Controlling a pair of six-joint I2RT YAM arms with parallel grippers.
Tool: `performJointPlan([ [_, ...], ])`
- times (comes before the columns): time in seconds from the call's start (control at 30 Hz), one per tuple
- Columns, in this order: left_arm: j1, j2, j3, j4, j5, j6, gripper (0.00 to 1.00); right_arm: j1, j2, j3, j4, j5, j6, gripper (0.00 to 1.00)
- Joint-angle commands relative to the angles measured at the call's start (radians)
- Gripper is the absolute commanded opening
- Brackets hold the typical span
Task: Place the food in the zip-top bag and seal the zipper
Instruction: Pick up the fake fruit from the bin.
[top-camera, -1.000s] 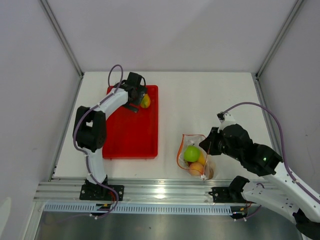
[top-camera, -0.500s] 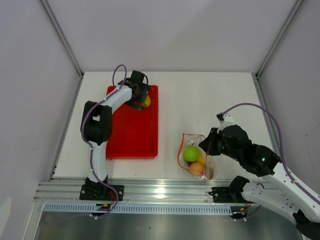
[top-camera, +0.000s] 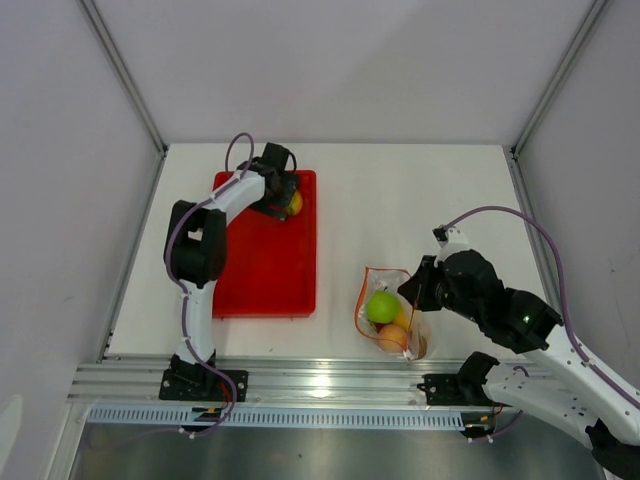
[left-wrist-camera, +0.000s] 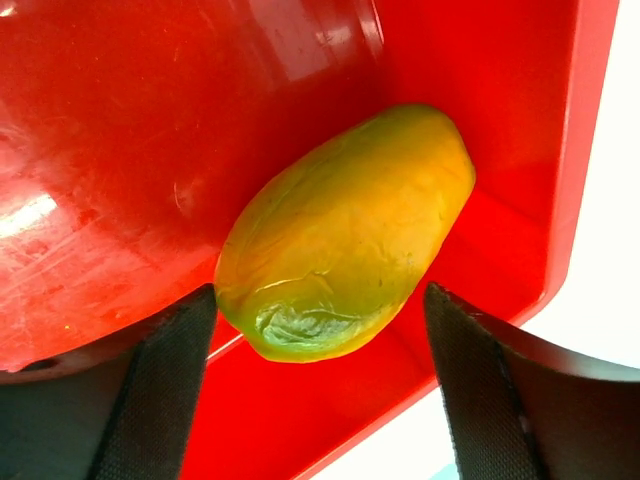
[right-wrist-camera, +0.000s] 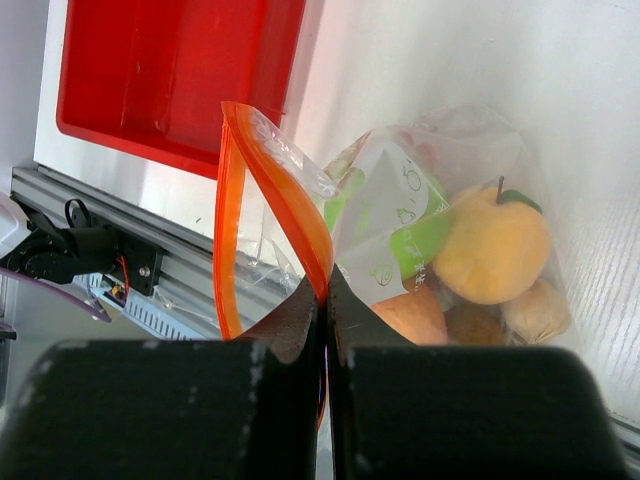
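The left end effector (left-wrist-camera: 320, 300) has its fingers apart on either side of the yellow-green mango (left-wrist-camera: 350, 235), which lies in the far right corner of the red tray (top-camera: 262, 270) on the left of the counter (top-camera: 400, 200). The right end effector (right-wrist-camera: 325, 300) is clamped on the orange-red zipper (right-wrist-camera: 280, 190) of the clear bag (top-camera: 392, 318), whose mouth gapes open, right of the tray by the counter's near edge. Inside the bag lie a green apple (top-camera: 382, 306), an orange (right-wrist-camera: 490, 250) and other fruit.
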Motion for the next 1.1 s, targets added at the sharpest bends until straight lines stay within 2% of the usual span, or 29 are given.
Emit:
performJointPlan([
  [0.0,0.015,0.007,-0.010,0.013,0.054,-0.017,0.72,-0.005,-0.003,0.010,0.028,0.013,-0.019,0.00],
  [0.17,0.024,-0.011,-0.075,0.065,0.094,-0.020,0.64,-0.005,-0.005,0.017,0.026,0.012,-0.016,0.00],
  [0.33,0.024,-0.044,-0.123,0.100,0.097,0.014,0.46,-0.005,-0.005,0.013,0.029,0.012,-0.011,0.00],
  [0.43,0.024,-0.083,-0.164,0.113,0.091,0.028,0.36,-0.004,-0.003,0.011,0.032,0.007,-0.007,0.00],
  [0.47,0.024,-0.096,-0.169,0.126,0.085,0.035,0.36,-0.004,-0.002,0.013,0.034,0.007,-0.007,0.00],
  [0.5,0.022,-0.108,-0.195,0.135,0.074,0.043,0.38,-0.005,-0.003,0.013,0.032,0.005,-0.005,0.00],
  [0.57,0.025,-0.130,-0.196,0.129,0.057,0.069,0.52,-0.005,-0.005,0.014,0.032,0.002,-0.002,0.00],
  [0.6,0.025,-0.133,-0.186,0.125,0.043,0.078,0.63,-0.005,-0.008,0.013,0.034,0.001,0.002,0.00],
  [0.63,0.027,-0.133,-0.181,0.114,0.039,0.084,0.81,-0.005,-0.010,0.011,0.036,0.001,0.004,0.00],
  [0.7,0.030,-0.120,-0.146,0.070,0.034,0.088,0.92,-0.004,-0.013,0.008,0.036,-0.001,0.007,0.00],
  [0.83,0.041,-0.087,-0.109,0.038,0.057,0.086,0.98,-0.005,-0.016,-0.001,0.036,-0.001,0.012,0.00],
  [1.07,0.054,-0.056,-0.098,0.047,0.065,0.074,0.99,-0.005,-0.013,-0.009,0.037,0.004,0.009,0.00],
])
